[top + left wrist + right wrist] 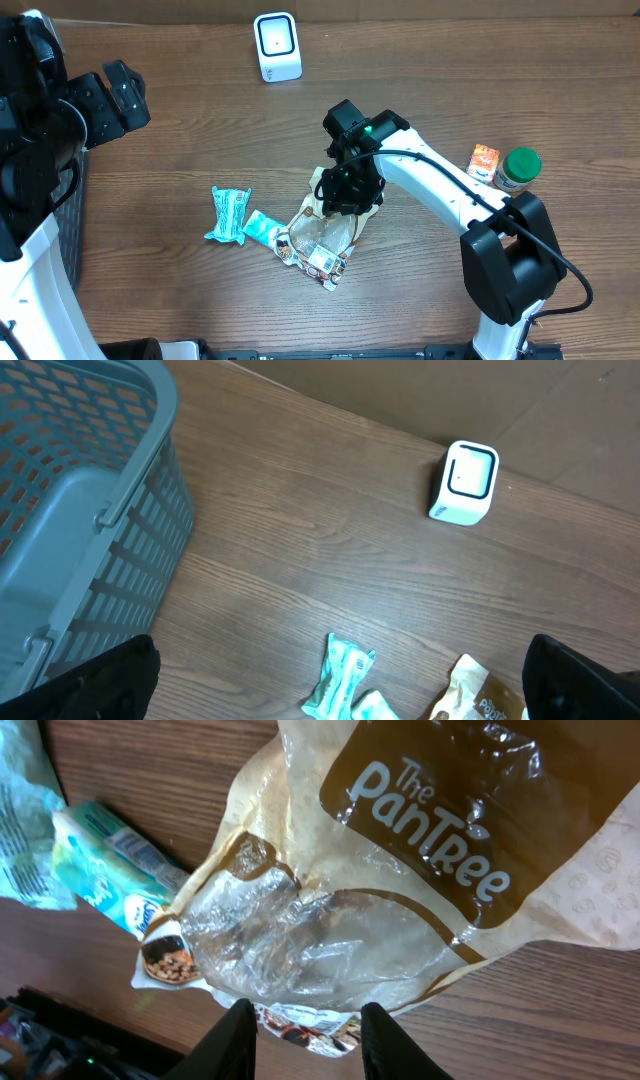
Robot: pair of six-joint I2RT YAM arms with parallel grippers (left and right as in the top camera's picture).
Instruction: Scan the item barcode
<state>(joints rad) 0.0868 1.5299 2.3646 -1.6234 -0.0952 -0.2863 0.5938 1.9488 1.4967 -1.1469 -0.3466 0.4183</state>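
Note:
A brown and clear snack bag [325, 235] printed "The PanTree" [400, 870] lies flat on the wooden table. My right gripper [345, 195] hovers over its upper half. In the right wrist view its two black fingers [238, 1040] straddle the bag's lower edge, a gap still between them, and my right gripper [305, 1040] has not pinched the plastic. The white barcode scanner [277, 45] stands at the table's far edge [464, 482]. My left gripper [112, 98] is raised at the left, wide open and holding nothing [340, 685].
Two teal packets [228, 213] [262, 229] lie just left of the bag. A grey basket [90, 510] stands at the left edge. An orange box [483, 161] and a green-lidded jar [518, 168] sit at the right.

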